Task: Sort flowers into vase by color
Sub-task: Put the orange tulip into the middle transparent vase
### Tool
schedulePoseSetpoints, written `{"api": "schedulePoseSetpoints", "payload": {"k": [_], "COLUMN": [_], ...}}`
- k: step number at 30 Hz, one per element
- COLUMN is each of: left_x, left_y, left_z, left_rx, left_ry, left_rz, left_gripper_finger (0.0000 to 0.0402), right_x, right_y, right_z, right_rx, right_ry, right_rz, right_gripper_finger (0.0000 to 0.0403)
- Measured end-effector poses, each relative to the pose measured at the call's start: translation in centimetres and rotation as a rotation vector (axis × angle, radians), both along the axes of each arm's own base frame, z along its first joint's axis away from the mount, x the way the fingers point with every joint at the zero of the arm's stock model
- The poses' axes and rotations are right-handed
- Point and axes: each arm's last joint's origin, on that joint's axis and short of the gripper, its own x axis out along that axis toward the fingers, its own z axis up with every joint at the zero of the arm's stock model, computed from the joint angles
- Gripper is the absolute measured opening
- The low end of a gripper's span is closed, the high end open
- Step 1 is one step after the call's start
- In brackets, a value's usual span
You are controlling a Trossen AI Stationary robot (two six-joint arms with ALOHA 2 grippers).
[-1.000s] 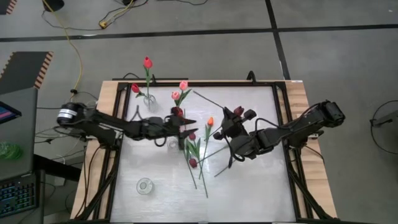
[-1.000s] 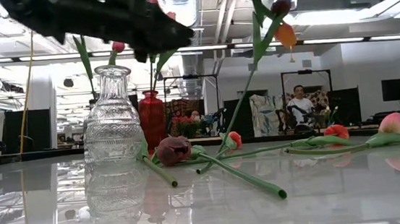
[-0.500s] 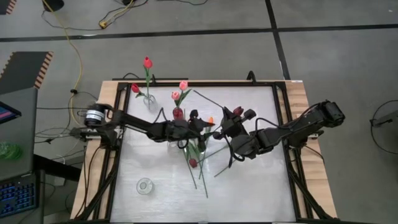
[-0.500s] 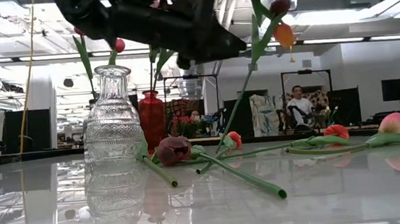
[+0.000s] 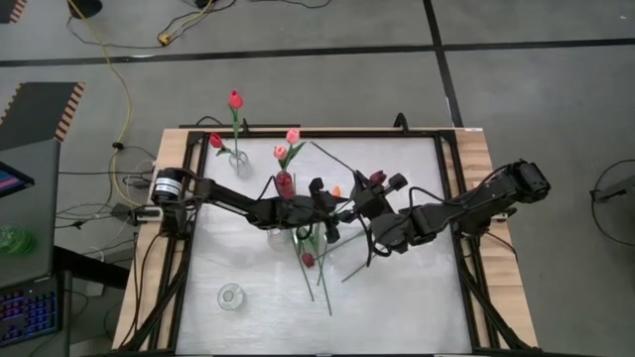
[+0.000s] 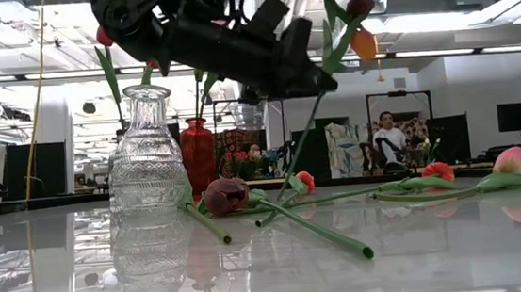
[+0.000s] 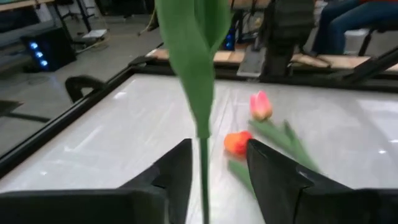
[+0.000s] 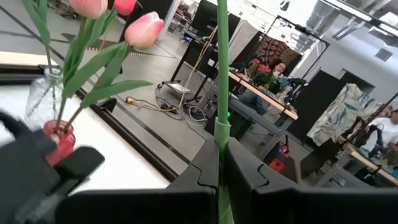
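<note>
Green and upright, the orange tulip's stem [image 7: 203, 168] stands between the left tool's [image 7: 214, 177] parted fingers, its upper part pinched tight in the right tool [image 8: 219, 163] above the counter [image 5: 397, 297].

Vases [image 5: 231, 296]: 4 on the table — 3 clear glass, 1 red [image 5: 285, 182]. Tulips [image 5: 308, 260]: approx. 11 visible; 4 stand in vases, 2 held up, rest lie flat. Arms: 2.
</note>
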Motion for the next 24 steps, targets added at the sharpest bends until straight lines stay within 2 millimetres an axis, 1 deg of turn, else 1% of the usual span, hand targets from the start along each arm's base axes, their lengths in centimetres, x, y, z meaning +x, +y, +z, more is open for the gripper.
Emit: {"api": "schedulePoseSetpoints", "payload": {"k": [3,9,10,15,24], "left_x": [0.0,0.0,0.0,0.0,0.0], "left_y": [0.0,0.0,-0.1,-0.4,-1.7], "left_z": [-0.2,-0.2,-0.2,-0.2,-0.3], "left_rx": [0.005,0.003,-0.005,-0.030,-0.038], "left_ry": [0.017,0.011,0.008,0.011,0.019], "left_rz": [0.010,-0.007,-0.007,-0.053,-0.118], "left_gripper_finger": [0.0109,0.0018,0.0010,0.0005,0.0002], "right_x": [0.0,0.0,0.1,0.2,0.6], "right_y": [0.0,-0.1,-0.2,-0.8,-3.0], "right_z": [0.1,0.1,0.1,0.1,0.1], "right_rx": [0.004,0.003,0.002,-0.017,-0.019], "right_ry": [-0.010,-0.009,-0.008,0.031,0.039], "right_rz": [0.000,-0.005,-0.008,-0.031,-0.102], "right_gripper_finger": [0.0036,0.0036,0.0036,0.0036,0.0036]}}
